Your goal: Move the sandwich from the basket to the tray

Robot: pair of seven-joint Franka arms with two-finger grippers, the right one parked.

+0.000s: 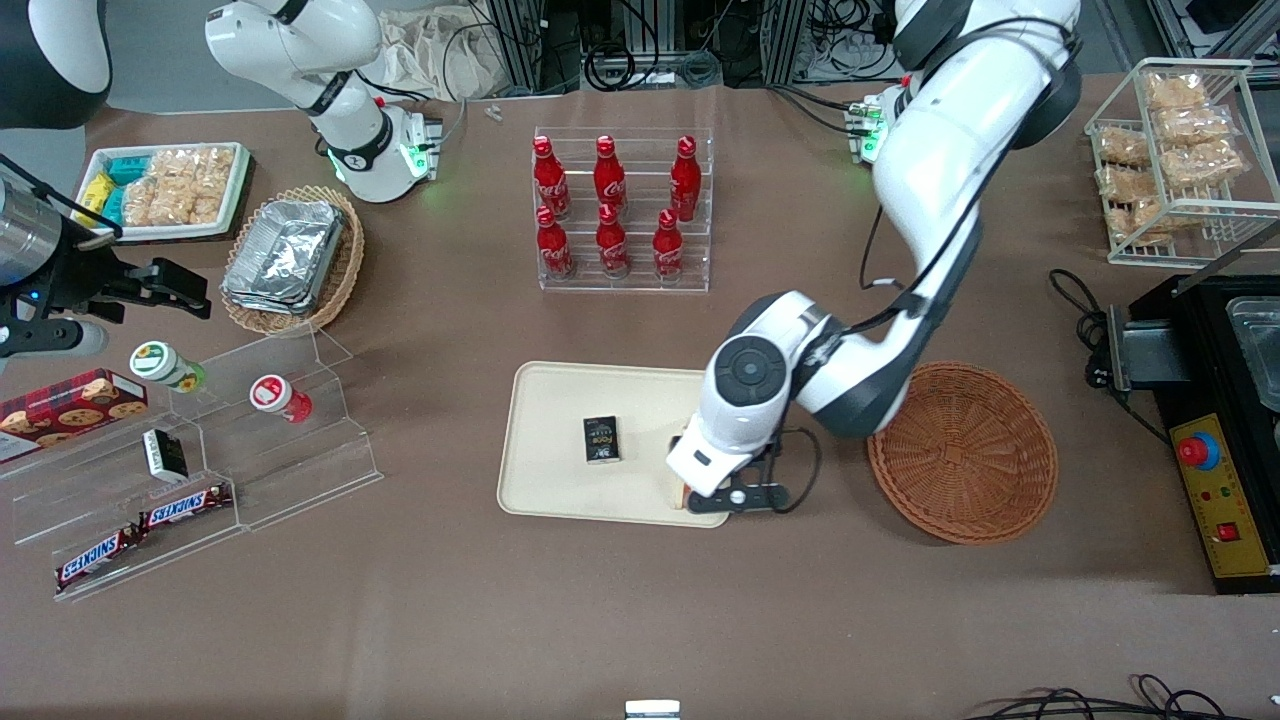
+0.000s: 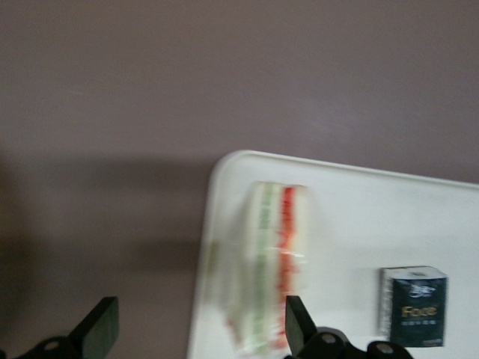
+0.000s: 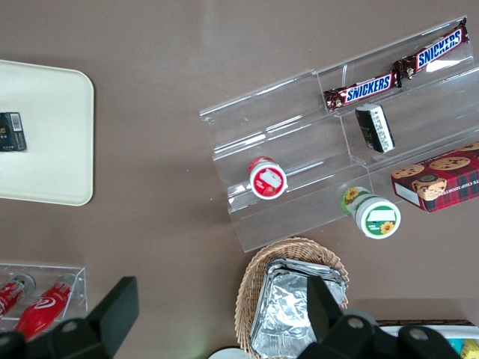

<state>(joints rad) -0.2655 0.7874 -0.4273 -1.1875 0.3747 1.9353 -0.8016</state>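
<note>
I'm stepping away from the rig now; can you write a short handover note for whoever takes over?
Gripper: open, well above the table by the tray's corner nearest the basket, fingers off to one side of the sandwich, not clamping it.
Sandwich: lying on the tray close to that corner; in the front view the arm mostly hides it.
Basket: empty, on the table beside the tray toward the working arm's end.
Also on the tray: a small dark box, apart from the sandwich.
Done: sandwich is out of the basket and appears set on the tray.
Left: move the arm clear of the tray and confirm the sandwich stays flat.
</note>
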